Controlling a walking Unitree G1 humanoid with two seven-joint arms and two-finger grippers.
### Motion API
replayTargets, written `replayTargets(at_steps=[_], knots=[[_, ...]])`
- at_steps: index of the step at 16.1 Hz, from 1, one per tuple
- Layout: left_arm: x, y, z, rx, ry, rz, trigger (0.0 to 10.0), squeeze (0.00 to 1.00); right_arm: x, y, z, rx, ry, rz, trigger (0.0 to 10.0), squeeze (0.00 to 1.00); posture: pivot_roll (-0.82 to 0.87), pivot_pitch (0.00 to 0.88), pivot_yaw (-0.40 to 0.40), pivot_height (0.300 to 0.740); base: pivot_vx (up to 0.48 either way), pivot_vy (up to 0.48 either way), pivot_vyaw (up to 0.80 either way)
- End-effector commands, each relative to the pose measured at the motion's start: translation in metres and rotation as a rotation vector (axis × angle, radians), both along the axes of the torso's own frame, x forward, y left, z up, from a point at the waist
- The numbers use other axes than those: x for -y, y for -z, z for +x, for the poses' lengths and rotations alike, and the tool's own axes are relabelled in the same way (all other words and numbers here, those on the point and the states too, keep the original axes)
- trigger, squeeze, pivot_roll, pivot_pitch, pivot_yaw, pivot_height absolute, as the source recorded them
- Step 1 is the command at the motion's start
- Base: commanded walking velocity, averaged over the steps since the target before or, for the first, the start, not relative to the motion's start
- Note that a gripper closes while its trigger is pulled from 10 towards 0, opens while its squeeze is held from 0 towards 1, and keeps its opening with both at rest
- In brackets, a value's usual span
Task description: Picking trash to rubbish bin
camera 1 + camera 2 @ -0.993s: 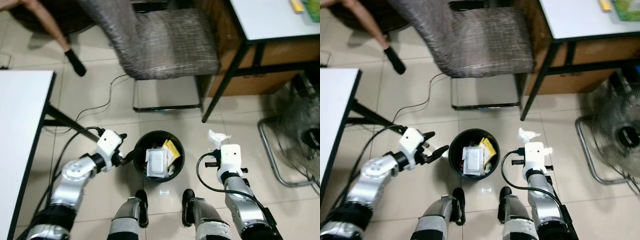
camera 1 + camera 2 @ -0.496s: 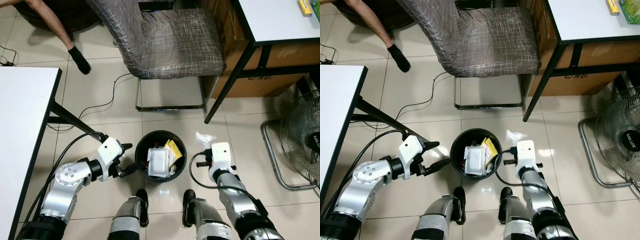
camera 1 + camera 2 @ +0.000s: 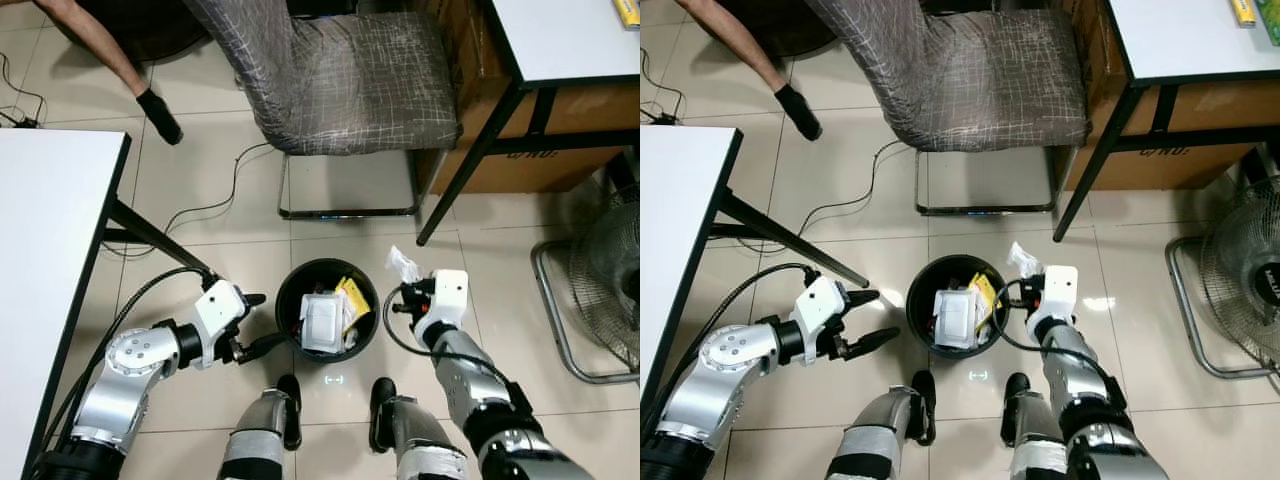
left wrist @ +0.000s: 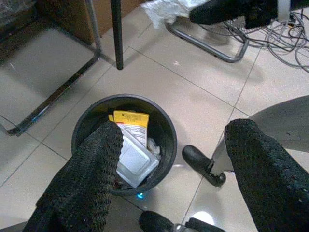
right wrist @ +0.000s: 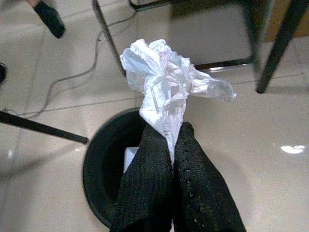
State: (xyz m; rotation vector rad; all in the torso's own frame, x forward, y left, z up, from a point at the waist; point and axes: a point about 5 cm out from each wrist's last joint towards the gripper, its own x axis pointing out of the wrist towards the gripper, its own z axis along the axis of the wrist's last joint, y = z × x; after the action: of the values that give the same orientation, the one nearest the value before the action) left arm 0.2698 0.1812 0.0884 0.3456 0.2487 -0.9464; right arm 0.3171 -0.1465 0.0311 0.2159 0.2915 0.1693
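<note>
Our right gripper (image 5: 171, 145) has its two knurled black fingers pressed tight together on a wad of crumpled white plastic (image 5: 169, 84), thin and creased, which flares out above the fingertips in glossy folds (one translucent flap juts off to the side). We hold it off to the right of the rubbish bin (image 3: 288, 300), well above the lip.

Our left gripper (image 3: 868, 320) sits on the bin's other side, well above the floor, its fingers spread wide with nothing between them; one fingertip points at the bin wall.

The bin is a small round black tub standing on glossy beige floor tiles (image 3: 200, 190) between our two black feet and the chair. Inside we see a flat white rectangular packet (image 4: 133, 162) lying on top and a yellow wrapper (image 4: 131, 123) with printed text leaning against the far wall.

Beyond the bin stands a chair (image 3: 360, 80) in grey cross-hatched fabric on a chrome sled frame. A white tabletop (image 3: 50, 260) lies to our left, a wire-guard fan (image 3: 1240, 290) to our right, and a person's leg in a black sock (image 3: 160, 102) shows at the top left.
</note>
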Motion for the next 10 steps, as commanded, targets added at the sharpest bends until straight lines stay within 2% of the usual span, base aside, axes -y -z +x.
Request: replayTargets(at_steps=[1,3,5,7,10], knots=[[-0.002,0.006,-0.007,-0.036,0.010,0.005,10.0,0.00,-0.005,0.008,-0.005,-0.037,-0.019,0.041,10.0,0.00,0.29,0.408,0.068,0.740,0.000,0.000,0.00],[-0.002,0.005,-0.009,-0.038,0.012,0.009,10.0,0.00,-0.013,0.002,0.001,-0.028,-0.050,0.060,10.0,0.00,0.29,0.412,0.072,0.740,0.000,0.000,0.00],[-0.002,0.005,-0.010,-0.041,0.013,0.011,10.0,0.00,-0.027,0.003,0.003,-0.056,-0.091,0.035,10.0,0.00,0.29,0.414,0.071,0.740,0.000,0.000,0.00],[-0.001,0.005,-0.011,-0.043,0.012,0.010,10.0,0.00,-0.030,0.017,-0.005,-0.147,-0.068,-0.069,10.0,0.00,0.29,0.414,0.071,0.740,0.000,0.000,0.00],[0.001,0.006,-0.013,-0.044,0.014,0.008,10.0,0.00,-0.032,0.032,-0.017,-0.217,-0.078,-0.152,10.0,0.00,0.29,0.418,0.067,0.740,0.000,0.000,0.00]])
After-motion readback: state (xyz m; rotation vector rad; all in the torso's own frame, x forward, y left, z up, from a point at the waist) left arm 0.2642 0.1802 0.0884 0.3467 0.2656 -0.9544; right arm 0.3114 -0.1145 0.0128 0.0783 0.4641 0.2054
